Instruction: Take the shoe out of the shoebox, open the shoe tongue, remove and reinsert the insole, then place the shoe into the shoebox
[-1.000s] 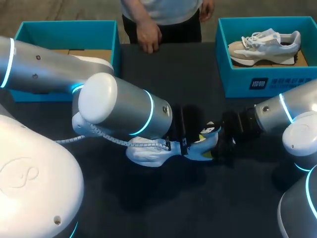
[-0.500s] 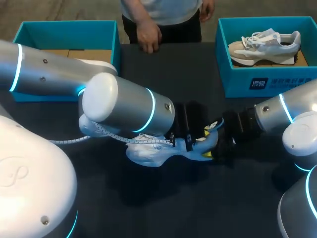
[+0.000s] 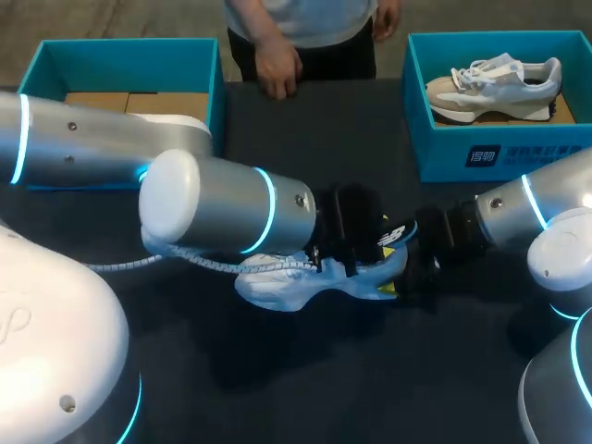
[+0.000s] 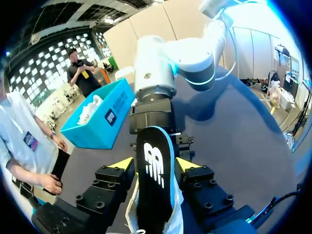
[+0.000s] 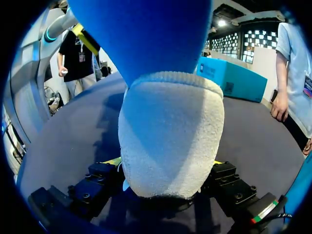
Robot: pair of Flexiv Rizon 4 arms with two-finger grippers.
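Observation:
A white and light-blue shoe [image 3: 277,289] stands upright in the middle of the dark table. My right gripper [image 3: 404,274] comes in from the right and is shut on its heel. In the right wrist view the fuzzy white heel [image 5: 170,136] fills the space between that gripper's [image 5: 165,165] fingers. My left gripper [image 3: 368,250] is over the shoe's opening, its fingers apart. A black insole [image 4: 155,180] with a white logo stands up between the left gripper's [image 4: 153,165] yellow tips. Whether they press it I cannot tell.
A teal shoebox [image 3: 481,153] at the back right holds a second white shoe [image 3: 495,83]. Another teal box [image 3: 125,55] at the back left holds brown cardboard. A person's hand [image 3: 277,69] rests at the table's far edge.
The left gripper's fingers have spread apart around the insole. The left forearm has shifted slightly. The right arm and the shoe have kept still.

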